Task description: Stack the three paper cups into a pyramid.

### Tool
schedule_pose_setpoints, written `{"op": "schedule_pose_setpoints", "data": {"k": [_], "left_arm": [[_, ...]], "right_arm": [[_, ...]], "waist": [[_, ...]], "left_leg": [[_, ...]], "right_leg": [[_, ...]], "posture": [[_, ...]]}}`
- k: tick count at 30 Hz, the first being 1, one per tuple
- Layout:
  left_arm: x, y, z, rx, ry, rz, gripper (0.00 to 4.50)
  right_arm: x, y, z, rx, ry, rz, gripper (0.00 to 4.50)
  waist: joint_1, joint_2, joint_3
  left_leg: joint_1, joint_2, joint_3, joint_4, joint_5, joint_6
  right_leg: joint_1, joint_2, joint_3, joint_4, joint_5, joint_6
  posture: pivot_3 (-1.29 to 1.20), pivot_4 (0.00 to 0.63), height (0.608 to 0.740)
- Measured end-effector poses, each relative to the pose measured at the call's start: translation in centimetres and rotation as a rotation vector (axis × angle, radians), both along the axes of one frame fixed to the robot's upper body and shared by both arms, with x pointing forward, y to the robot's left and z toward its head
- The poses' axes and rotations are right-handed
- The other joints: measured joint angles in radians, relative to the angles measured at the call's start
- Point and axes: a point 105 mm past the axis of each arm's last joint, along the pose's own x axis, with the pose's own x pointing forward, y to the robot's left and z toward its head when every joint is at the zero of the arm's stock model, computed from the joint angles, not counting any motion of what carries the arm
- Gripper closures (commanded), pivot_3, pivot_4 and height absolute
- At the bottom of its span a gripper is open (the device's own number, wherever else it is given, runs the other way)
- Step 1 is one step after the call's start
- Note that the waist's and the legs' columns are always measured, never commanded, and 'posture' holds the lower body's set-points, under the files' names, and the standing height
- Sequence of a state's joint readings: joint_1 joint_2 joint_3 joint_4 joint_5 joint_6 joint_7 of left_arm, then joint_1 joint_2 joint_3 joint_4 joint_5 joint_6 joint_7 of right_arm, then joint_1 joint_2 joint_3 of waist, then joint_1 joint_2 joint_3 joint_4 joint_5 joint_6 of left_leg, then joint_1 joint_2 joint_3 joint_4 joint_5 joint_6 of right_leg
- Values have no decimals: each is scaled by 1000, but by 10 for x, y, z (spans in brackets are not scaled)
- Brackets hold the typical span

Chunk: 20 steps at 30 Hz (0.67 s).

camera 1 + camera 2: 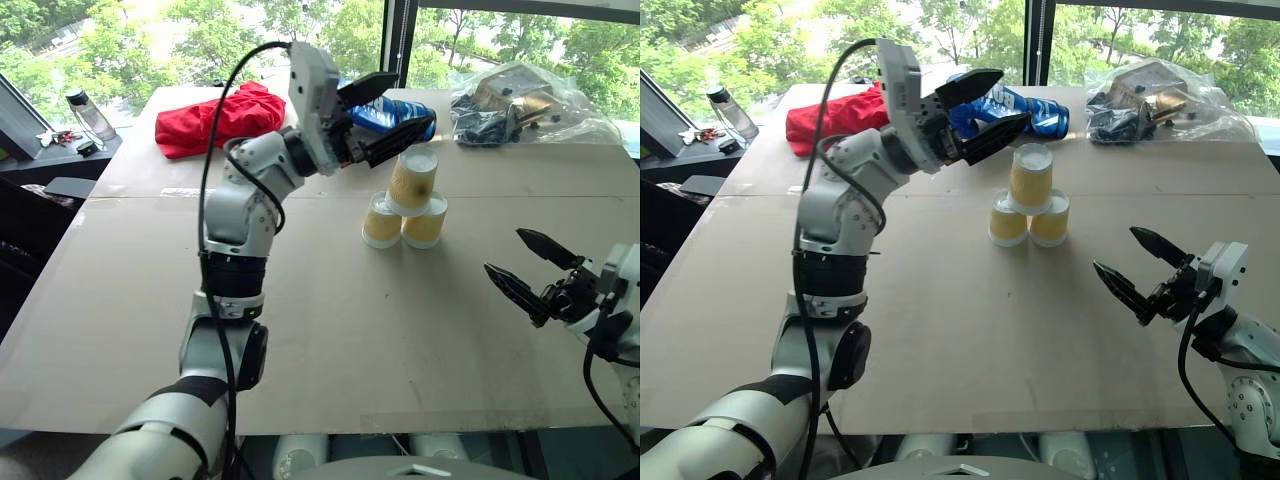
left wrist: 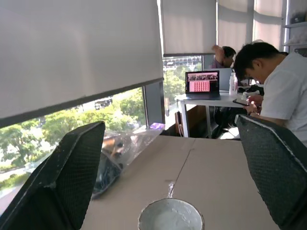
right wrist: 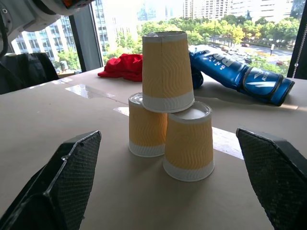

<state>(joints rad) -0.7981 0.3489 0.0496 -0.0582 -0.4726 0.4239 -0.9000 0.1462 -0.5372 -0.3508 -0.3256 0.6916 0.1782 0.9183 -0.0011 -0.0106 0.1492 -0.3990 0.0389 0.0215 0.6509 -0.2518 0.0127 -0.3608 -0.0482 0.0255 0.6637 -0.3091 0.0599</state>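
Observation:
The three paper cups stand mouth-down as a pyramid in the middle of the table. Two tan cups point(image 1: 381, 222) point(image 1: 425, 222) sit side by side, and the third cup point(image 1: 412, 180) rests on top across both. My left gripper point(image 1: 415, 99) hovers open above and to the left of the top cup, apart from it and holding nothing. The left wrist view shows that cup's white base point(image 2: 170, 215) between the spread fingers point(image 2: 62, 177). My right gripper point(image 1: 504, 250) stands open low at the right, pointing at the stack point(image 3: 167, 72) from a distance.
Behind the cups lie a blue bottle-like pack point(image 1: 385, 115), a red cloth point(image 1: 215, 118) and a clear plastic bag of parts point(image 1: 520, 100). A water bottle point(image 1: 88, 112) stands at the far left. A person point(image 2: 278, 91) sits at a desk beyond the table.

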Motion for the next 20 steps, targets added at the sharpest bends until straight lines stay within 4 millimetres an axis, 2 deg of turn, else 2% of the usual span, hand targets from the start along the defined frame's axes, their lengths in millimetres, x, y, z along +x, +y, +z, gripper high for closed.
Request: {"op": "schedule_pose_setpoints", "data": {"k": [3,4,6,9,14,20], "left_arm": [[-4,33,-56,83,187,118,23],[-11,48,-86,127,280,173,23],[-24,63,-118,172,381,234,23],[-50,83,-154,215,481,313,23],[-77,98,-204,269,550,419,23],[-85,93,-217,216,515,483,23]], "right_arm": [[-3,-4,-20,-22,52,18,0],[-6,-6,-29,-35,77,22,0],[-7,-11,-41,-46,113,15,0],[-8,-18,-56,-78,140,1,0],[-16,-28,-81,-119,205,-21,0],[-23,-33,-94,-167,225,-35,0]], "waist": [[-6,0,0],[-11,-1,0],[-10,-1,1],[-9,-1,1],[3,-1,1],[7,-1,-1]], "left_leg": [[0,1,0,0,0,0],[0,2,0,0,0,0],[0,2,0,1,-1,1],[1,2,0,1,-2,4],[2,1,0,1,-3,4],[4,1,0,1,-3,5]], "right_leg": [[0,0,0,1,0,0],[0,0,0,1,0,0],[0,-1,0,1,0,0],[1,-3,0,1,0,0],[2,-4,0,0,0,-1],[4,-5,0,0,0,-1]], "posture": [[0,150,740],[0,150,740],[0,150,740],[0,150,740],[0,150,740],[0,150,740]]}}
